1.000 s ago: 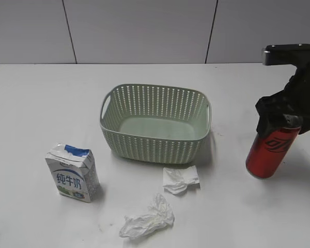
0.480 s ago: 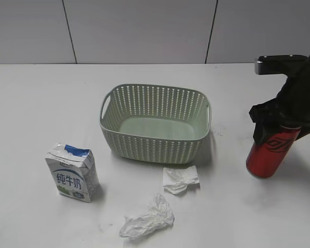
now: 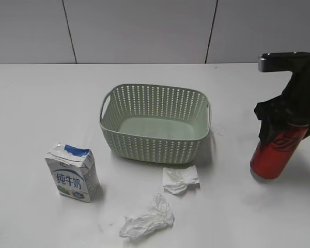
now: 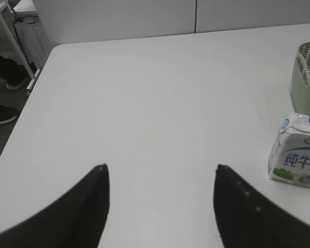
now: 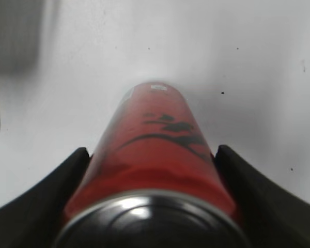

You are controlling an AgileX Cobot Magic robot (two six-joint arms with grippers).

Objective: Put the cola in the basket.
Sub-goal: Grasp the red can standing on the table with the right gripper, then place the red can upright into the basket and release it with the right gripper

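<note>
The cola [image 3: 275, 156] is a slim red can with black lettering, tilted, at the right of the table. Its base is on or just above the surface. My right gripper [image 3: 282, 123] is shut on its upper part. In the right wrist view the cola [image 5: 155, 137] fills the space between both black fingers of the right gripper [image 5: 150, 151]. The pale green perforated basket [image 3: 154, 145] stands empty in the middle, to the left of the can; its edge shows in the left wrist view [image 4: 306, 77]. My left gripper [image 4: 160, 168] is open and empty over bare table.
A white-and-blue milk carton [image 3: 72, 173] stands front left; it also shows in the left wrist view [image 4: 297, 157]. Two crumpled white tissues [image 3: 181, 180] [image 3: 147, 217] lie in front of the basket. The table's left edge [image 4: 20, 129] borders a floor.
The right gripper and the cola have shifted slightly to the right, the can still tilted. The basket, carton and tissues have not moved.
</note>
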